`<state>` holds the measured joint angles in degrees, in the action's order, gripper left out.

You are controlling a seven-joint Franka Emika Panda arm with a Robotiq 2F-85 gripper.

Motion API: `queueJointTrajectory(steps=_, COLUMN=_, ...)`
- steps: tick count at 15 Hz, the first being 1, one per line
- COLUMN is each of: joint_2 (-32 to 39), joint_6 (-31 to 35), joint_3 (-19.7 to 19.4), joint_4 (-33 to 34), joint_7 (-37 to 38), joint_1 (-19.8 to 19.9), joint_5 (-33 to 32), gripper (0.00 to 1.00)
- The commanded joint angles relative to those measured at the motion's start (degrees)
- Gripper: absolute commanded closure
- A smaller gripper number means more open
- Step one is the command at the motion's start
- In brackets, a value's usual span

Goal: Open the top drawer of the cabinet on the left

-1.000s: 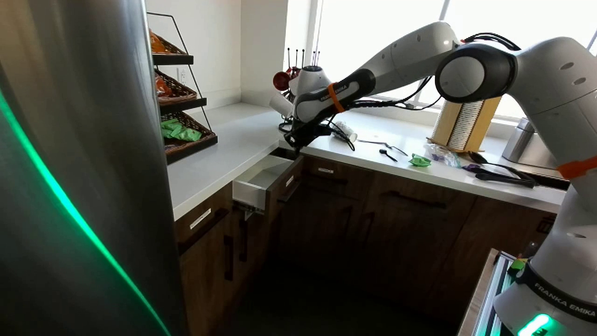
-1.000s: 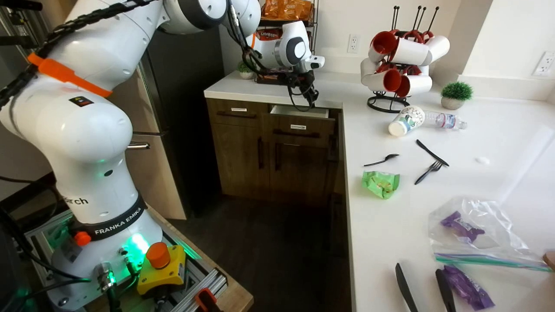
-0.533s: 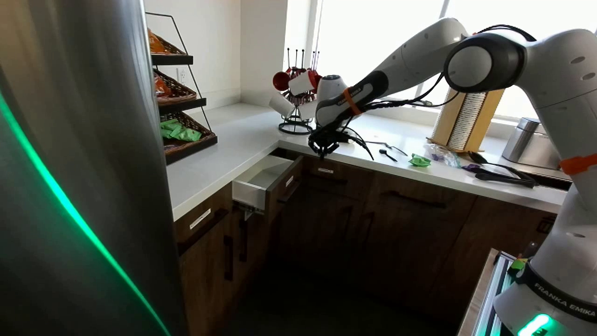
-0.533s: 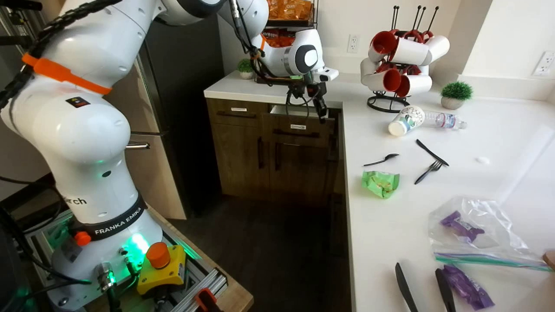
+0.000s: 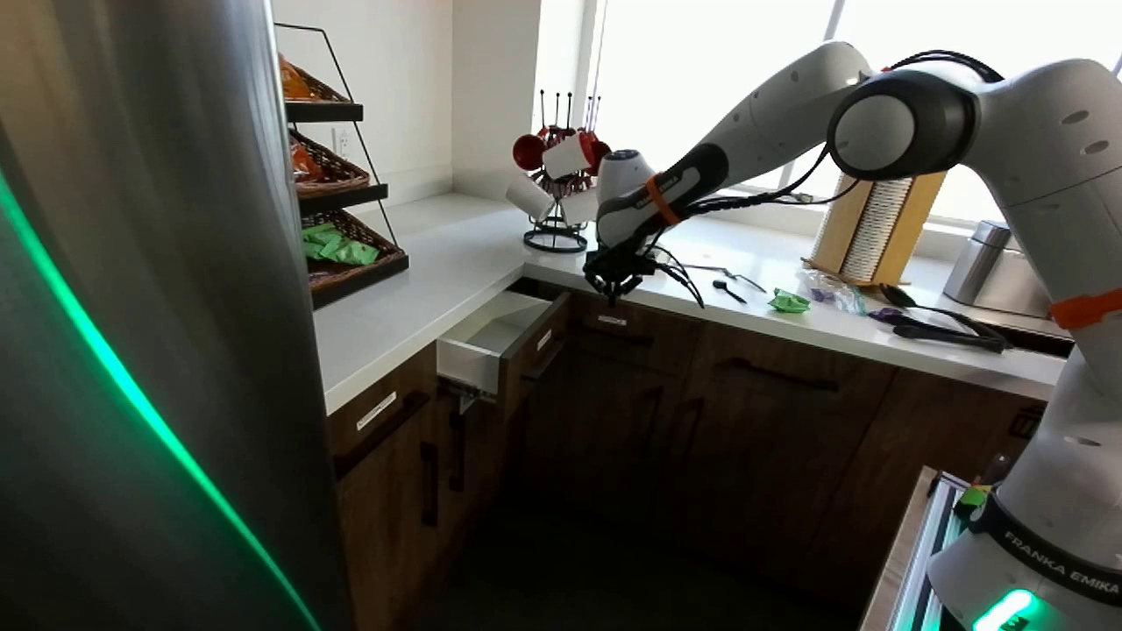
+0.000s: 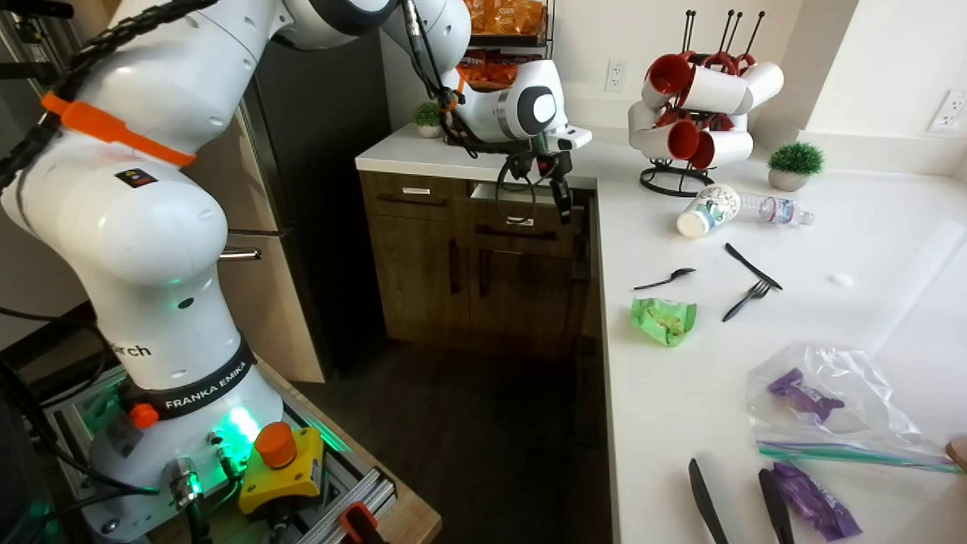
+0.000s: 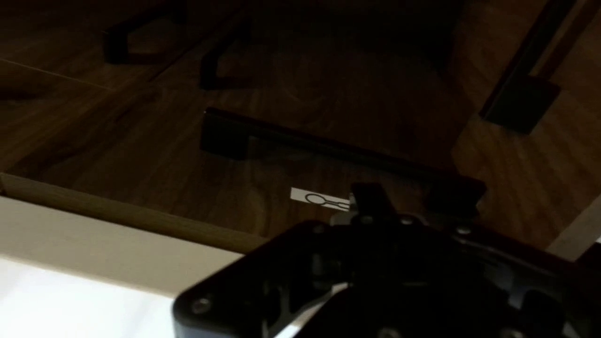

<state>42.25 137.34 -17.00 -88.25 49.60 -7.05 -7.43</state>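
The top drawer (image 5: 524,355) of the left-hand base cabinet (image 6: 423,272) is standing only partly open, so I'm judging the pull unfinished. The gripper (image 7: 371,199) is hanging apart from it, clenched on nothing; the next move is probably calling for a return to the drawer to open it further. The wrist view is revealing loops on the label (image 7: 319,198) of the neighbouring drawer (image 7: 249,197); only the exterior views are showing the open one's cream-white inside (image 5: 504,324).

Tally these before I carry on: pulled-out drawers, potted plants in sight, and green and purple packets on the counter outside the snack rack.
Pulled-out top drawer: 1
Potted plants: 2
Green packet: 1
Purple packets: 2
Total: 6
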Motion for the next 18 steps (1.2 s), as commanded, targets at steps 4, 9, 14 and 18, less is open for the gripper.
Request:
queueJointTrajectory(steps=4, joint_2=4.94, joint_6=3.6, joint_3=-3.01, joint_4=1.17, joint_7=6.81, joint_1=-0.15, joint_5=-3.26, gripper=1.0)
queueJointTrajectory(steps=9, joint_2=7.36, joint_6=7.14, joint_3=-3.92, joint_4=1.61, joint_7=6.88, joint_1=0.28, joint_5=-4.05, gripper=1.0)
queueJointTrajectory(steps=14, joint_2=8.58, joint_6=11.34, joint_3=-5.91, joint_4=1.71, joint_7=6.7, joint_1=-0.17, joint_5=-4.86, gripper=1.0)
queueJointTrajectory(steps=18, joint_2=9.64, joint_6=13.84, joint_3=-7.19, joint_4=2.04, joint_7=6.46, joint_1=-0.32, joint_5=-5.35, gripper=1.0)
